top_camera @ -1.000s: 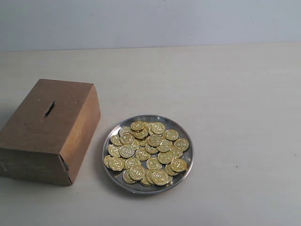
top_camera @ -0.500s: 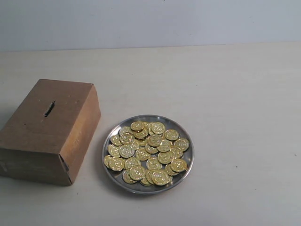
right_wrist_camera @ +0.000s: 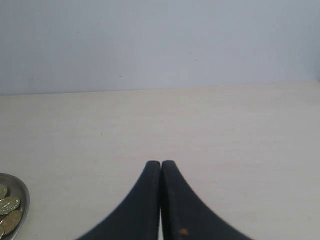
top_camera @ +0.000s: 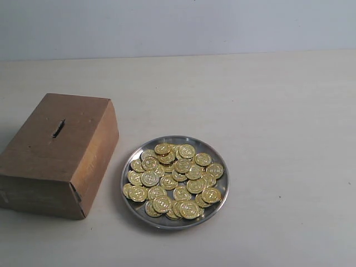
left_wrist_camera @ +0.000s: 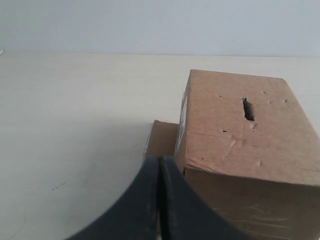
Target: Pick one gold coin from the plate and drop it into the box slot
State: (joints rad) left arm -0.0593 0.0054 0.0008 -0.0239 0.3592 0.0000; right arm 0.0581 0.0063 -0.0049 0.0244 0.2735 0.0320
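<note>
Filling a round metal plate (top_camera: 164,223) beside the closed right gripper (right_wrist_camera: 160,164), gold coins (top_camera: 175,178) bear unreadable embossing. Before the closed left gripper (left_wrist_camera: 159,159) sits a plain cardboard box (left_wrist_camera: 235,145) with a narrow slot (left_wrist_camera: 247,109).

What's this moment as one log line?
left hand shut; right hand shut; gold coins on round silver metal plate; brown cardboard box beside plate

A bare, pale cream tabletop (top_camera: 278,111) meets a plain grey-blue wall (top_camera: 178,25) behind it.

no legible text, coin (top_camera: 187,151) embossing unreadable
</note>
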